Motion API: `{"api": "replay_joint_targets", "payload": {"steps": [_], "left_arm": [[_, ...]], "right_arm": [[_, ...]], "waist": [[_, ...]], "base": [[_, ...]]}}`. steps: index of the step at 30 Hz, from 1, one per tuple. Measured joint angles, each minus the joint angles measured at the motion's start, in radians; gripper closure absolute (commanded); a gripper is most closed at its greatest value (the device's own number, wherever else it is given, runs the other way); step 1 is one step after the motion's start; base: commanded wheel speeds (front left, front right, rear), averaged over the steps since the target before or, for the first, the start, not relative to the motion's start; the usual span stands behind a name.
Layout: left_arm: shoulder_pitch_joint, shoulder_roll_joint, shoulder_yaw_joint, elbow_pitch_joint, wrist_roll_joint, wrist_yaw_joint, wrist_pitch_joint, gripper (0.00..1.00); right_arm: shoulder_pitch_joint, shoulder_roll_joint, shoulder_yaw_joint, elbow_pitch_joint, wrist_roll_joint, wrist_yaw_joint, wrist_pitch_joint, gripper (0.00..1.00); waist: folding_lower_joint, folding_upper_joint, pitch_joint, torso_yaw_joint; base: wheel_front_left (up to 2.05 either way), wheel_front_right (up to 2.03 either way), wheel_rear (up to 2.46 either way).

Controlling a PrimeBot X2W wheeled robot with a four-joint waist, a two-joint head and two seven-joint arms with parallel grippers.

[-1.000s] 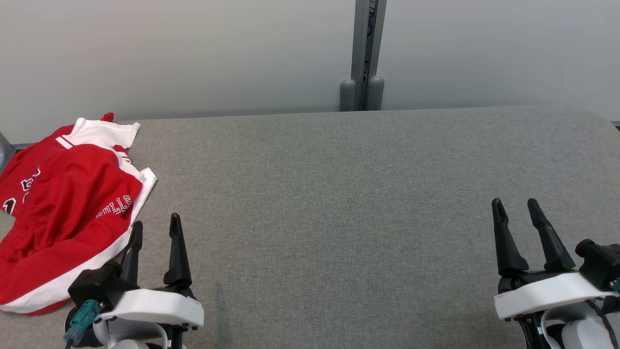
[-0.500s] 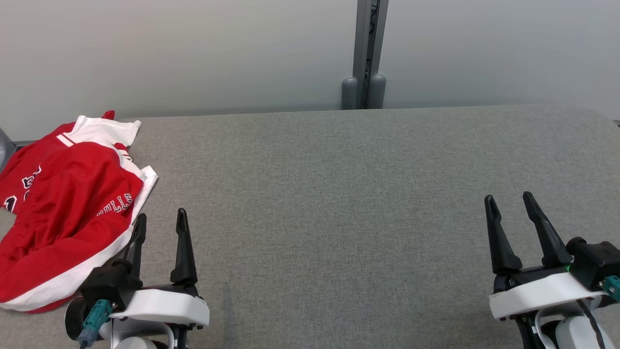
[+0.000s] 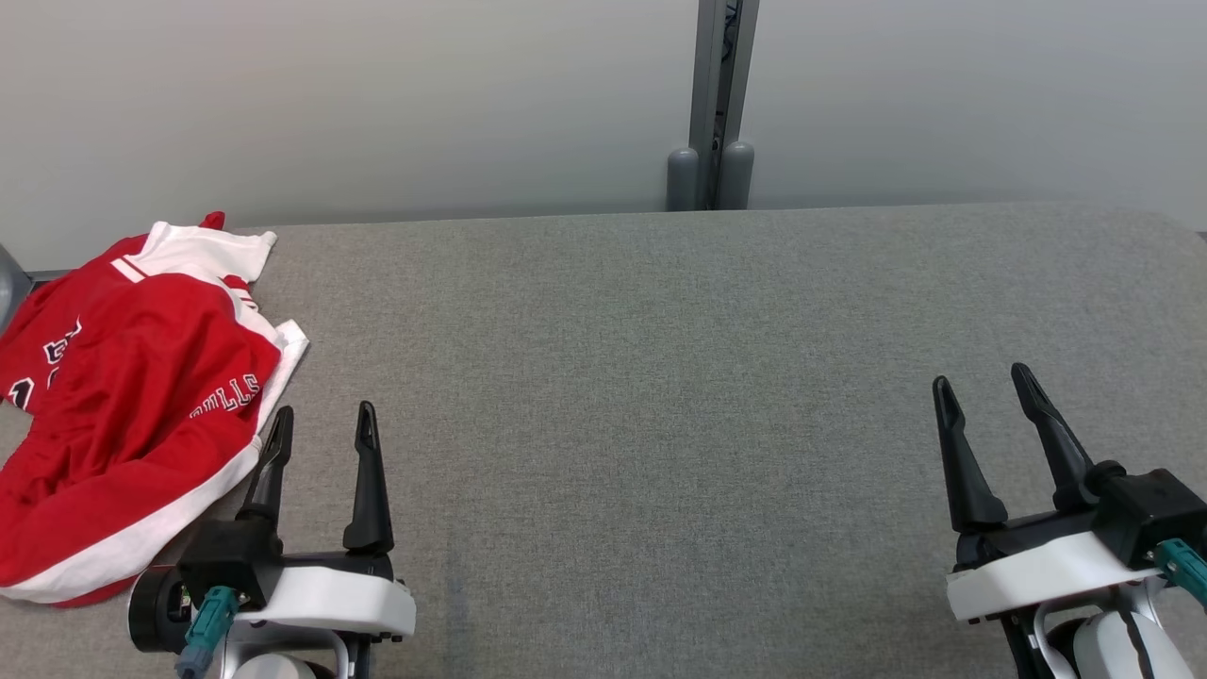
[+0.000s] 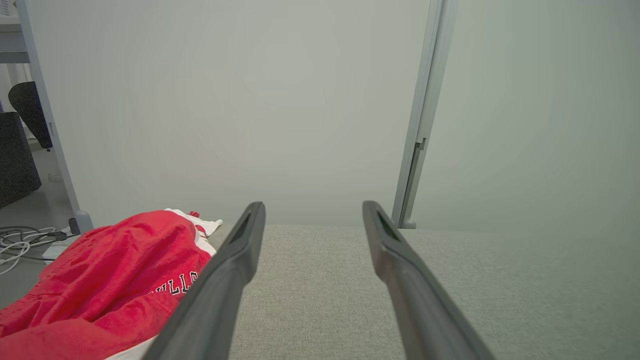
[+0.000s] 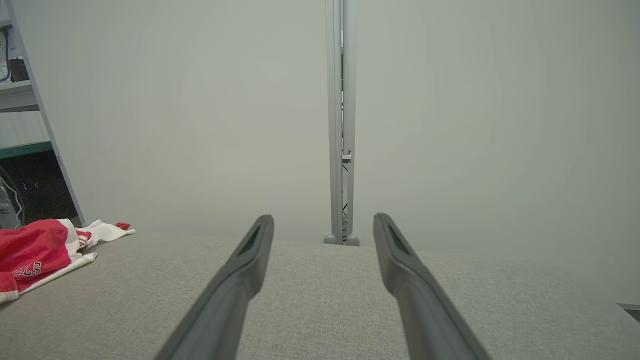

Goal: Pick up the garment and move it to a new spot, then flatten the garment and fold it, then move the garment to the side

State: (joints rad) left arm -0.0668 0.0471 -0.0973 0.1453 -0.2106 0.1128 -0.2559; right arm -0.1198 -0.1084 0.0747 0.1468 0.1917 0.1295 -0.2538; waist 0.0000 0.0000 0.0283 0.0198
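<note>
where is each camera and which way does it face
Head view: on the robot's head, facing forward and down at the grey surface, red garment far left; left fingers and right fingers at the bottom corners.
Left wrist view: low over the surface, along the left fingers toward the wall; garment beside them.
Right wrist view: low, along the right fingers toward the upright post; garment far left.
All three share garment and post.

Left gripper (image 3: 324,413) sits at the lower left of the head view: two long dark fingers spread apart, tips pointing up-frame, white left wrist housing (image 3: 321,599) behind them. Right gripper (image 3: 982,377) at lower right: fingers likewise parted, both leaning a little leftward, white right wrist housing (image 3: 1037,571) below. Wrist views confirm a wide gap between each pair.
</note>
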Motion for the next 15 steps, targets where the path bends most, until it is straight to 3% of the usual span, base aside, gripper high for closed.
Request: {"api": "replay_joint_targets", "payload": {"steps": [15], "left_arm": [[-0.001, 0.001, -0.002, 0.002, 0.016, 0.001, -0.007, 0.0]], "right_arm": [[-0.004, -0.001, 0.002, 0.001, -0.022, 0.0, -0.007, 0.0]], "waist": [[0.0, 0.0, -0.003, 0.001]], "base": [[0.0, 0.0, 0.0]]}}
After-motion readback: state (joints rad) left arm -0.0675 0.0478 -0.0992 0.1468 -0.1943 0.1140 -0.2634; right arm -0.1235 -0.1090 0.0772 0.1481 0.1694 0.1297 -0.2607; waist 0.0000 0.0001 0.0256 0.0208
